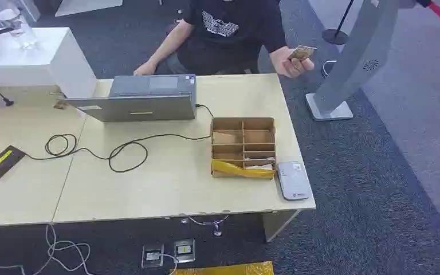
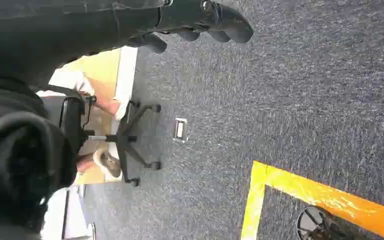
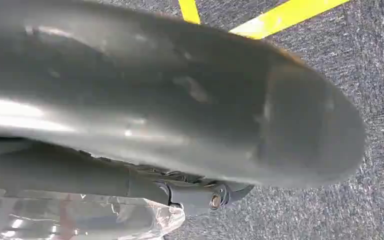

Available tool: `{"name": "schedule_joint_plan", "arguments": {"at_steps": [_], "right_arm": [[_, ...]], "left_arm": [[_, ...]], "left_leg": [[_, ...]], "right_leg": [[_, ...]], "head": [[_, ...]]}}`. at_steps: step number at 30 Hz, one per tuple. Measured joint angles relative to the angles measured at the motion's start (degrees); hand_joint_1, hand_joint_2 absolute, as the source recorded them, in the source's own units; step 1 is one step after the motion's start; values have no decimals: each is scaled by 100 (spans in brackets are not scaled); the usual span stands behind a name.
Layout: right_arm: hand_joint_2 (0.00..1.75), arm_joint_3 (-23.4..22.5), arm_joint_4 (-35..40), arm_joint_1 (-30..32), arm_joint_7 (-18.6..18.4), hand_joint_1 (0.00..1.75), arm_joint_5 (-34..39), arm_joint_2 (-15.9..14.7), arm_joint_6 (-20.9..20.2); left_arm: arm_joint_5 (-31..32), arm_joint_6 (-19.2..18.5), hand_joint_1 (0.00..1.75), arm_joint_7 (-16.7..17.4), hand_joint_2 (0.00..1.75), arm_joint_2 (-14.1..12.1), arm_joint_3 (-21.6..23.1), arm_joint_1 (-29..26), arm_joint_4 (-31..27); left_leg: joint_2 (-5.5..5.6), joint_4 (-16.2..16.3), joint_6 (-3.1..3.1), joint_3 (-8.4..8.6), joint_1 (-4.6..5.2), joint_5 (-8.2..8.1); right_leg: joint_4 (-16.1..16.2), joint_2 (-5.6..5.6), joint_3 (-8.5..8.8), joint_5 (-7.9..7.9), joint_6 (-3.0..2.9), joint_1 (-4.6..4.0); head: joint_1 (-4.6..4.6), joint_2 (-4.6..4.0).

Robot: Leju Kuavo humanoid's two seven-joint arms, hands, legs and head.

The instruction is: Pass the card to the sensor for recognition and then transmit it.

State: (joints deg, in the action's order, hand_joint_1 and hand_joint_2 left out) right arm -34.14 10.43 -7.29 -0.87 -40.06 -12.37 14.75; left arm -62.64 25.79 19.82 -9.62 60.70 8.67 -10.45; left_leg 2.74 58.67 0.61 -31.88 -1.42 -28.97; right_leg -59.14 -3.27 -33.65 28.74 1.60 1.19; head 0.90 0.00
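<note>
A person behind the table's far right corner holds a small brownish card (image 1: 302, 53) up in one hand (image 1: 291, 64). The flat grey-white sensor (image 1: 293, 180) lies on the wooden table (image 1: 166, 189) near its front right corner, beside a divided cardboard box (image 1: 243, 146). In the left wrist view my left hand (image 2: 200, 20) hangs over the carpet with its dark fingers loosely apart and nothing in them. My right hand (image 3: 180, 115) is a grey bulk close to the right wrist camera, and how its fingers lie is hidden.
A grey laptop (image 1: 143, 98) stands at the table's back, and a black cable (image 1: 120, 152) loops across the middle. At the left are a white box (image 1: 34, 57) and a black device (image 1: 3, 160). A grey stand (image 1: 349, 63) rises right of the table. Yellow tape (image 2: 320, 197) marks the carpet.
</note>
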Motion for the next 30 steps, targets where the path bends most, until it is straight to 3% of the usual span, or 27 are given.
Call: {"name": "schedule_joint_plan", "arguments": {"at_steps": [19, 23, 26, 30], "right_arm": [[0, -2, 0, 0, 2, 0, 2, 33, 0], [0, -35, 0, -1, -267, 0, 188, -2, 124], [0, -204, 0, -13, -69, 0, 564, -241, 435], [0, -581, 20, -126, 345, 0, 1064, -1077, 470]], "left_arm": [[-17, -2, 0, -109, 0, -17, 149, 3, 0], [-24, -74, 0, -182, 0, -20, 151, 3, 0], [-57, -129, 0, -324, 0, -66, 149, 3, 0], [-96, -229, 0, -363, 0, -157, 151, 5, 4]], "left_leg": [[0, 0, 0, 0, 0, 0], [0, 0, 0, 0, 3, 0], [0, 0, -1, 0, 12, 0], [0, 1, -8, 0, 27, -1]], "right_leg": [[0, 0, 0, 0, 0, 0], [1, 1, 0, 0, 0, 2], [1, 1, 0, -1, 1, 12], [1, 0, 0, -1, 5, 27]], "head": [[0, 0], [0, 0], [-2, 0], [0, 0]]}}
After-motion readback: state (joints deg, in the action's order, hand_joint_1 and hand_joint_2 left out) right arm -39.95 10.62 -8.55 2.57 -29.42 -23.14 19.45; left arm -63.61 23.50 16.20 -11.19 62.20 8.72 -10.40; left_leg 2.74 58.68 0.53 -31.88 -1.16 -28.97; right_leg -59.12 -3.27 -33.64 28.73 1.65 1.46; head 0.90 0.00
